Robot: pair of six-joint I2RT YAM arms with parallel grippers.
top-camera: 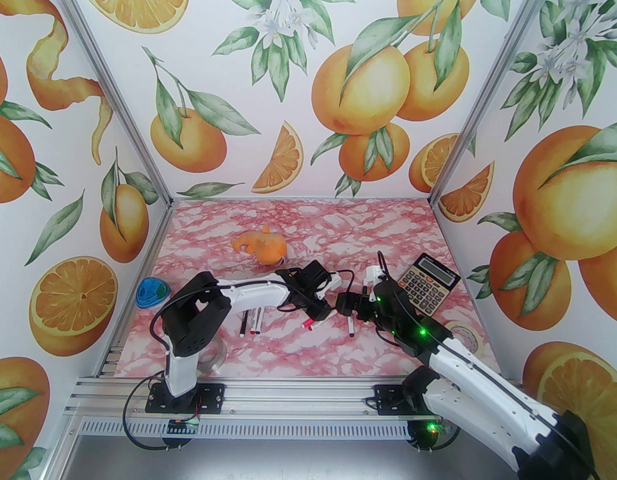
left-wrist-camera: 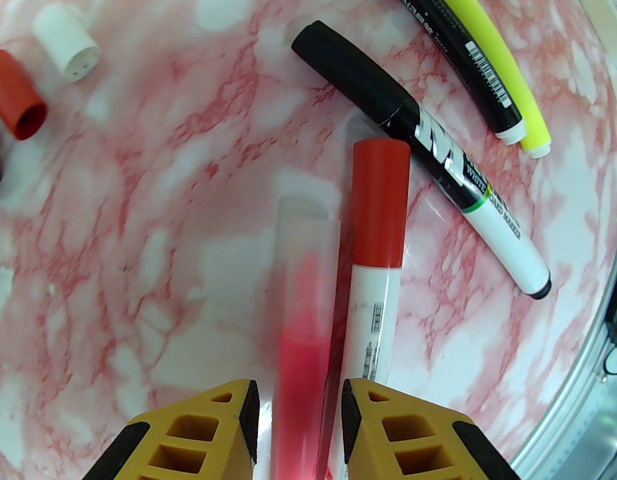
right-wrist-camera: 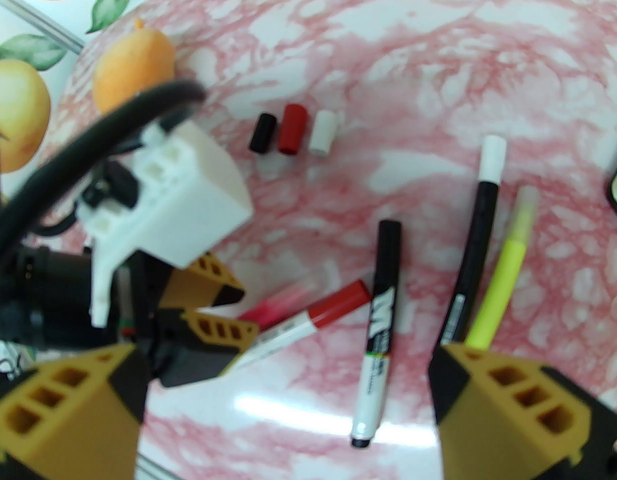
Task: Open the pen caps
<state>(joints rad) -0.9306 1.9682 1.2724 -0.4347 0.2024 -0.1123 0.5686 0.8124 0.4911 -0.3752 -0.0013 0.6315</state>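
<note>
Left wrist view: the left gripper (left-wrist-camera: 301, 418) is open around the pink pen (left-wrist-camera: 303, 318), whose clear cap is still on. A red-capped pen (left-wrist-camera: 378, 228) lies just beside it, and a loose red cap (left-wrist-camera: 16, 93) and white cap (left-wrist-camera: 66, 43) lie farther off to the left. In the right wrist view, the right gripper (right-wrist-camera: 288, 373) hangs with its jaws wide apart over the black-capped marker (right-wrist-camera: 378, 328).

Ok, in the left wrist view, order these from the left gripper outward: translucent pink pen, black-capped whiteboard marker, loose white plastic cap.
1. The translucent pink pen, between the fingers of the left gripper.
2. The black-capped whiteboard marker, ahead on the right.
3. The loose white plastic cap, far upper left.
</note>
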